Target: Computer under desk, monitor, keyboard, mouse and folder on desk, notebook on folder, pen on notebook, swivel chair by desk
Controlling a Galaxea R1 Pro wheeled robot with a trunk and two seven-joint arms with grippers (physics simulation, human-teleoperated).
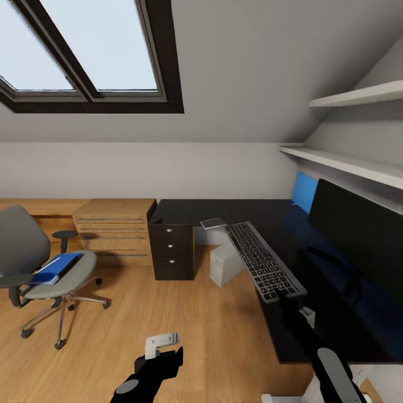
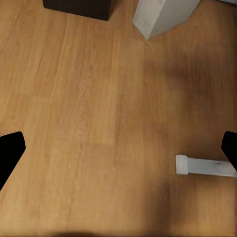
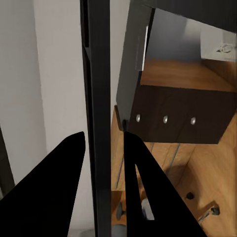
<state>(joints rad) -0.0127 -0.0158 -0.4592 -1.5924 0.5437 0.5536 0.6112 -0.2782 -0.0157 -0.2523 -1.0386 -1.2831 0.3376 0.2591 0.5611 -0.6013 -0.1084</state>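
My right gripper [image 1: 284, 298] is shut on the near end of the slim dark keyboard [image 1: 262, 258], which hangs tilted over the front edge of the black desk [image 1: 184, 211]. In the right wrist view the keyboard [image 3: 101, 98] runs edge-on between the black fingers [image 3: 64, 182]. The monitor [image 1: 358, 235] stands on the desk at the right. A thin grey notebook [image 1: 213, 223] lies on the desk by the keyboard's far end. The computer [image 1: 225, 264] stands under the desk. The blue folder [image 1: 55, 268] rests on the swivel chair [image 1: 33, 263] at the left. My left gripper [image 1: 163, 348] is open and empty over the floor [image 2: 98, 123].
Light oak drawers [image 1: 115, 230] stand between the chair and the desk's dark drawer unit [image 1: 173, 251]. Two white shelves [image 1: 358, 95] hang above the monitor under the sloped wall. The computer's corner [image 2: 163, 17] lies beyond my left gripper, across open wood floor.
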